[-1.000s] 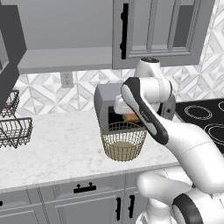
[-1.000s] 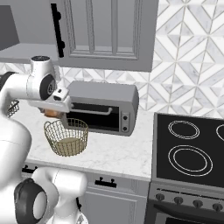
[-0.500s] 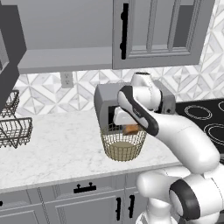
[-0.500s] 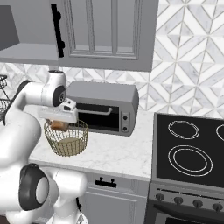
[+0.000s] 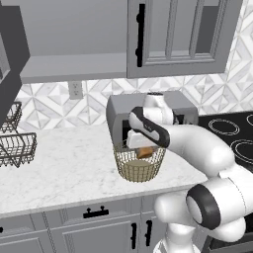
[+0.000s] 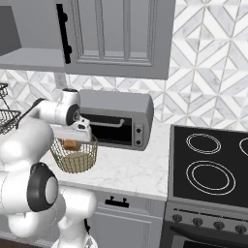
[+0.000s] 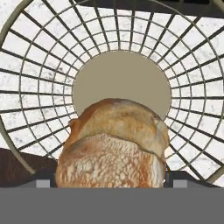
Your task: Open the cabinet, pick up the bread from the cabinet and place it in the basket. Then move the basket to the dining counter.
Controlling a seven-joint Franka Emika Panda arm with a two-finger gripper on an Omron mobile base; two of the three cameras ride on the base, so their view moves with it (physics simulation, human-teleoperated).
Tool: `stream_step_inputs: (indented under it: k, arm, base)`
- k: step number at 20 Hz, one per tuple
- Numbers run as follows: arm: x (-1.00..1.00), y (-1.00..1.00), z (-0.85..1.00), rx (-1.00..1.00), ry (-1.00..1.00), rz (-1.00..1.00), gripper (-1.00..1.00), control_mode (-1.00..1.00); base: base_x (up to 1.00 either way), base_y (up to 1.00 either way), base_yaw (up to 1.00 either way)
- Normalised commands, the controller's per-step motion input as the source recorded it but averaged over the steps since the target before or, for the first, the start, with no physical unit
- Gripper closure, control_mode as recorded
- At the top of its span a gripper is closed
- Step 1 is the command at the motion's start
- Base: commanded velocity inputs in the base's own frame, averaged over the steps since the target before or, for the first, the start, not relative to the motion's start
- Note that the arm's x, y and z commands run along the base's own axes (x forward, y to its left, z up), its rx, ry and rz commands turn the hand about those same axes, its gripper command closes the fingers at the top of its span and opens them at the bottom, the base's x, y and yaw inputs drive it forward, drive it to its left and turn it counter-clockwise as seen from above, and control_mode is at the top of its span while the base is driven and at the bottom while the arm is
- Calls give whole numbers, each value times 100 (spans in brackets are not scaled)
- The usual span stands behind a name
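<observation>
The bread (image 7: 114,142), a golden-brown crusty bun with a paler floury underside, sits right at the hand, between its finger tips, above the basket's tan base. Seen from the side, the bread (image 5: 145,152) is within the basket's rim. The basket (image 5: 139,163), a round tan-gold wire bowl, stands upright directly under the hand. The cabinet (image 5: 183,37) hangs above the hand, its glass-front door with its black bar handle closed.

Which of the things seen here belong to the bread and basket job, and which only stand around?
For the job:
- bread, between the tool's tips
- basket, under it
- cabinet
- tool

Standing around:
- toaster oven
- stove
- dark wire racks
- wall outlet
</observation>
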Motion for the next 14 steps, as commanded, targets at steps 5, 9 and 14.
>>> stream_step_inputs:
  k: [5, 9, 14]
  arm:
    - [35, 0, -31, 0, 0, 0, 100, -100]
    - [41, 0, -31, 0, 0, 0, 100, -100]
    - [28, 0, -22, 0, 0, 0, 100, -100]
  base:
    - [0, 0, 0]
    - [0, 0, 0]
    - [0, 0, 0]
